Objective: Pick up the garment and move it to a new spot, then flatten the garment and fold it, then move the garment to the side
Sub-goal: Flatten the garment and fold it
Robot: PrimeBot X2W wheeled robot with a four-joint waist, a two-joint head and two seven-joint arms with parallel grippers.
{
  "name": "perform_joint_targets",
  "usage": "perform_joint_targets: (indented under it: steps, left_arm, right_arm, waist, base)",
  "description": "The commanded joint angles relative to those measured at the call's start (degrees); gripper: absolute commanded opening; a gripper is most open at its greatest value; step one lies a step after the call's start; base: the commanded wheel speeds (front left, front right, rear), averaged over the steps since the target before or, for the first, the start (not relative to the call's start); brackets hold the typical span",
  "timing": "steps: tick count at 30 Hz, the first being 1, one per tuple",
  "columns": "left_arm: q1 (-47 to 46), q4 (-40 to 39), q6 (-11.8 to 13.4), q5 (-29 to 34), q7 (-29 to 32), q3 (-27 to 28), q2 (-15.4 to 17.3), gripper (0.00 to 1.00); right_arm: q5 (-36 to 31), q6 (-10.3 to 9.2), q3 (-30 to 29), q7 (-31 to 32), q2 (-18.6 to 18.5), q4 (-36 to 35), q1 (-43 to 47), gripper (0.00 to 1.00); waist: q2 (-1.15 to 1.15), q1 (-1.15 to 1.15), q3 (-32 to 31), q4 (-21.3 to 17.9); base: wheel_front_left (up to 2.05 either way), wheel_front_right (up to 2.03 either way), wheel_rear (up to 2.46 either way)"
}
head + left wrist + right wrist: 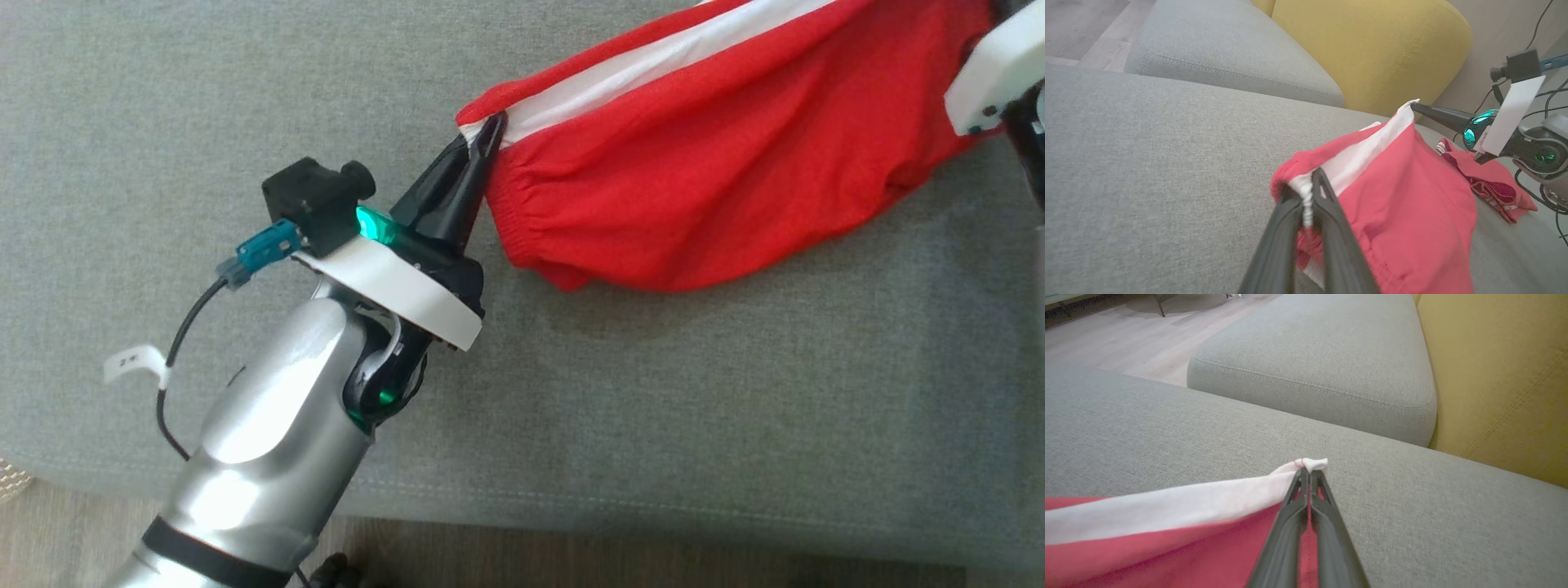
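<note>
Also, L-wrist cam: 2nd cloth point(1488, 183) by garment point(1412, 204)

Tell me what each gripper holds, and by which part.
Both hold the red garment: the left gripper pinches its gathered elastic edge at the white stripe, the right gripper the stripe's far end.

The glossy silver forearm shell point(269, 441) carries a black band point(204, 555), a white disc-shaped flange point(400, 298), a black box-shaped wrist camera point(314, 200), a teal connector point(265, 247), a white-tagged black cable point(173, 359), a green light point(377, 224) and the long black tapering fingers point(449, 192) of the left gripper point(492, 124).
</note>
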Motion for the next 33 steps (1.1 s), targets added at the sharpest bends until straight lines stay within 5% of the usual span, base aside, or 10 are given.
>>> perform_joint_targets:
  steps: [1,2,3,8,17,24,33]
  left_arm:
    - [-1.62,-1.26,-0.34,-0.03,-0.29,2.3,0.65,0.22]
    - [-1.5,-0.99,-0.34,0.09,-0.29,2.65,0.47,0.84]
    - [-1.4,-0.88,-0.34,0.36,-0.29,2.89,0.33,1.0]
    - [1.35,-1.24,0.13,4.65,-0.29,5.91,-0.47,1.0]
    - [14.76,-10.52,9.02,16.84,-0.29,13.79,-1.78,1.0]
    - [24.29,-19.78,13.72,26.03,-0.29,15.98,-3.55,1.0]
    - [27.81,-21.9,13.58,27.64,-0.29,14.71,-5.1,1.0]
  right_arm:
    - [0.35,0.19,1.47,-1.21,-0.41,-0.86,-1.23,0.8]
    - [0.39,0.19,2.05,-3.12,-0.3,0.07,-1.73,1.0]
    - [0.49,0.19,2.04,-4.2,-0.13,0.4,-1.7,1.0]
    - [1.31,0.19,1.4,-10.57,0.82,-0.56,1.7,1.0]
    - [4.25,0.19,0.8,-17.42,5.15,-3.2,16.0,1.0]
    - [4.01,0.19,-4.63,-16.25,3.59,1.43,17.2,1.0]
    - [-0.01,0.19,-12.93,-6.22,0.18,11.27,11.97,1.0]
  waist:
    - [0.0,0.0,0.03,-0.06]
    - [0.0,0.0,-0.11,-0.09]
    - [0.0,0.0,-0.3,-0.07]
    - [0.0,0.0,-2.48,-0.07]
    - [0.0,0.0,-8.47,-0.65]
    - [0.0,0.0,-11.08,2.73]
    - [0.0,0.0,-10.76,8.28]
  base:
    - [0.0,0.0,0.0]
    - [0.0,0.0,0.0]
    - [0.0,0.0,0.0]
    - [0.0,0.0,0.0]
    - [0.0,0.0,0.0]
    - [0.0,0.0,0.0]
    - [0.0,0.0,0.0]
